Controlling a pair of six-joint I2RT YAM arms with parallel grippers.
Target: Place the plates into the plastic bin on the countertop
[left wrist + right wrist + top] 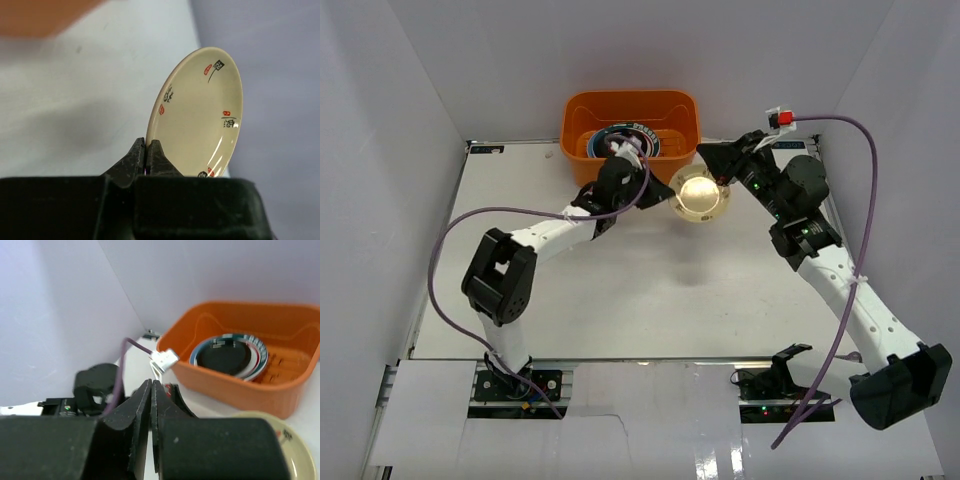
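You have a flat white bench [650, 300], closed in by plain white walls [640, 50] at the left, back and right; the light is bright and even.

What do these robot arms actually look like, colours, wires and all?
The left arm and right arm are white tubes linked by chunky black joints. A purple wire loops off each: the left cable and the right cable, which ends in a red-and-white plug. The left claw and right claw each have two black fingers tapering to points.
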